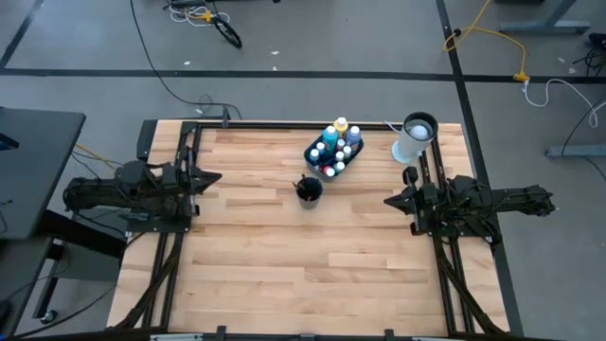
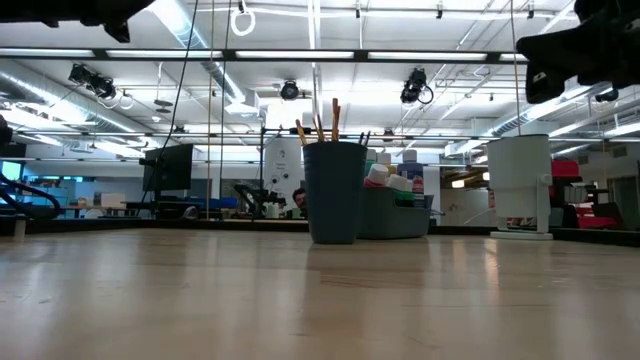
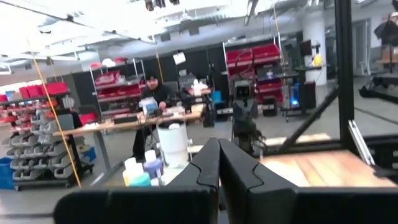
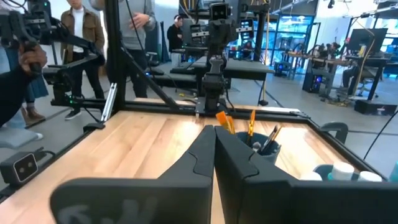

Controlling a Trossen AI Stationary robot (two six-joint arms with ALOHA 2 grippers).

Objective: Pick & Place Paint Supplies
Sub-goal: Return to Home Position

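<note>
**Both claws parked wide, the supplies lying between them**

The dark blue plastic cup is standing just below the centre of the high view, on the pale wooden bench. It is carrying the thin wood-and-dark brushes, whose long axes are running close to upright, a few leaning outward. Up and to the right of the cup, almost touching it, the dark blue tray is lying with its long axis slanting from lower left to upper right. It is holding the small capped paint bottles packed side by side. The tall white cylinder with a dark top is standing apart, further right.

The left claw is sitting at mid-left of the high view, pointing right, towards the cup. The right claw is sitting at mid-right, pointing left. Both are well apart from the cup; the right one is looking a little nearer, and its wrist view is showing the cup and brushes straight ahead past its tips.

Each arm is lying folded over its own side rail, forearm level. In both wrist views the two dark fingers are pressing together with nothing between them.

Judging by this layout, the sorting is looking finished. Any further move is needing only that the arms settle where they are, away from cup and tray.
</note>
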